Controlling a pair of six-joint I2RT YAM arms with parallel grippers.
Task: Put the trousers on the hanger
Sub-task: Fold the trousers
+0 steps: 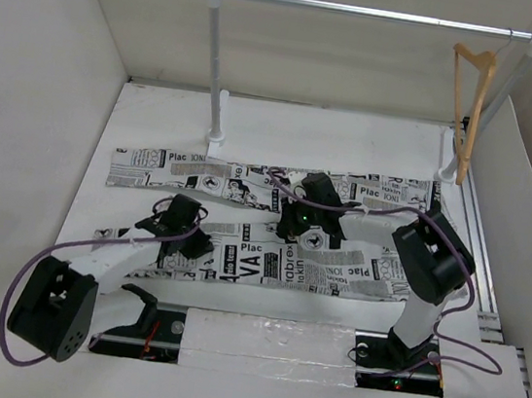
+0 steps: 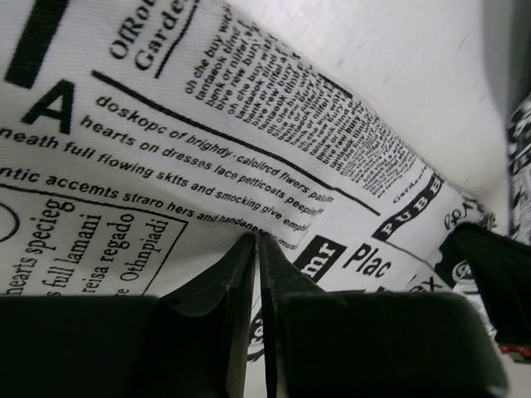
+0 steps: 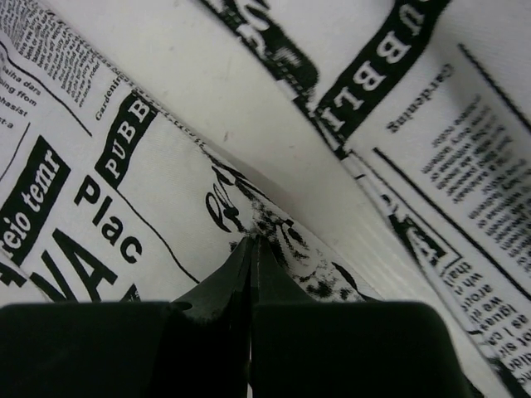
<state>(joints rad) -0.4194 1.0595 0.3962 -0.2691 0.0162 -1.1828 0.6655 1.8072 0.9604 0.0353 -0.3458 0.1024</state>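
Observation:
The trousers (image 1: pixel 355 270) lie flat on the white table, their two legs stretched left to right as a far strip and a near strip. My left gripper (image 1: pixel 194 239) is down on the left part of the near leg. In the left wrist view the jaws (image 2: pixel 255 239) are pressed together on a pinch of the printed fabric (image 2: pixel 166 124). My right gripper (image 1: pixel 292 227) is at the far edge of the near leg, near its middle. Its jaws (image 3: pixel 251 240) are shut on the fabric edge (image 3: pixel 99 166). The tan wooden hanger (image 1: pixel 470 98) hangs on the rail at the far right, apart from both grippers.
A silver rail (image 1: pixel 369 11) on white posts (image 1: pixel 215 65) spans the back of the table; the post feet stand just behind the far leg. White walls enclose the left, back and right sides. A metal track (image 1: pixel 480 247) runs along the right edge.

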